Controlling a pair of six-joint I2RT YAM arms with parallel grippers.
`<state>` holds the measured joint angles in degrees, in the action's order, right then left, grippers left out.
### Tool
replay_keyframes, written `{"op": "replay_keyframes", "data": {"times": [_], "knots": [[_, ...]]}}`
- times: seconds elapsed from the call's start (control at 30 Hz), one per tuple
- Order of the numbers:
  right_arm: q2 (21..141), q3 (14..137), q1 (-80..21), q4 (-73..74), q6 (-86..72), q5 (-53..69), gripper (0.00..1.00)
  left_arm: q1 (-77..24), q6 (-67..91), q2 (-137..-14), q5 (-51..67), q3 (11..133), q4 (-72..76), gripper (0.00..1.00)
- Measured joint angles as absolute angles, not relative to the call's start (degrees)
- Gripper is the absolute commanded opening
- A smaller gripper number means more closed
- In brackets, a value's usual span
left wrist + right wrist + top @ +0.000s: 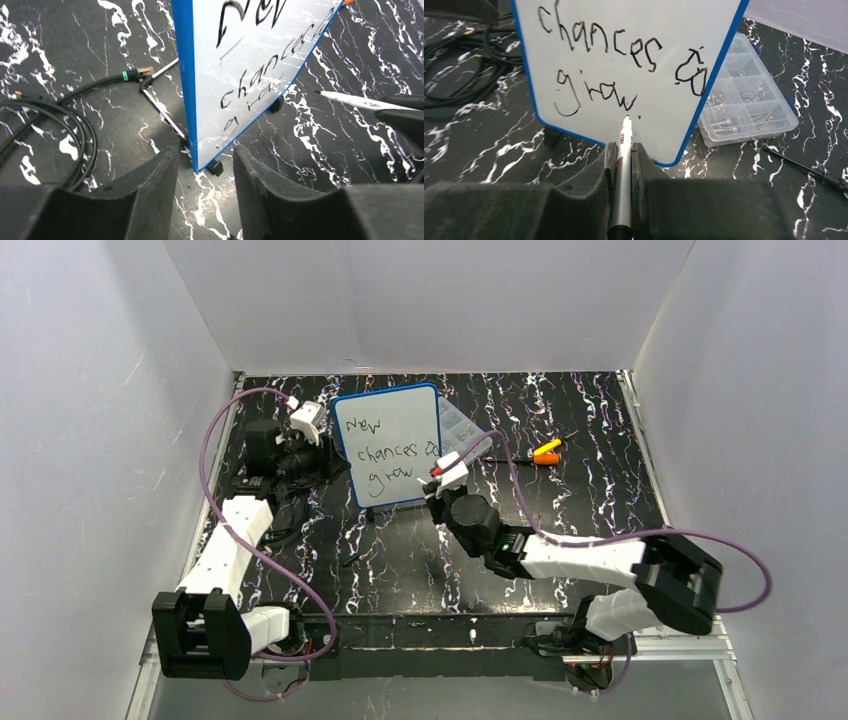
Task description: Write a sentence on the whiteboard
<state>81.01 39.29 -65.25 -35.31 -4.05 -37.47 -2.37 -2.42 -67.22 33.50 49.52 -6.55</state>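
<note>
R gripper (624, 149) was clamped on marker (623, 172), its tip at the board (659, 115) just ahead, under the sentence (596, 44). L gripper (206, 152) jaws stood apart astride the board's near edge, no clear contact. Board looked light, stiff and tippy, so you'd want to hold it by the frame edge and press lightly.

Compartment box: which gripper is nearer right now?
Right. The right gripper, shut on the marker, sits just on the near side of the compartment box, by the whiteboard's right edge; the left gripper straddles the whiteboard's left edge.
</note>
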Motion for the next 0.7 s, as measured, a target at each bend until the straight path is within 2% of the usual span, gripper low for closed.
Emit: {"op": "replay_keyframes", "data": {"times": [0.1, 0.2, 0.4, 0.7], "knots": [[74.91, 40.62, -65.25, -27.68, -5.37, -35.38, 0.01, -2.39, -1.5, -64.84, 32.27, 48.31, -7.68, 0.58], [69.6, 41.95, -65.25, -19.94, -6.28, -34.22, 0.01, -2.42, -0.91, -61.34, 31.22, 46.65, -9.28, 0.63], [60.25, 42.74, -65.25, -6.31, -7.79, -34.44, 0.01, -2.48, 3.42, -51.75, 29.17, 41.19, -13.04, 0.64], [47.62, 37.56, -65.1, -0.38, -7.05, -42.0, 0.01, -5.39, 15.44, -44.82, 22.39, 34.98, -19.81, 0.64]]}}
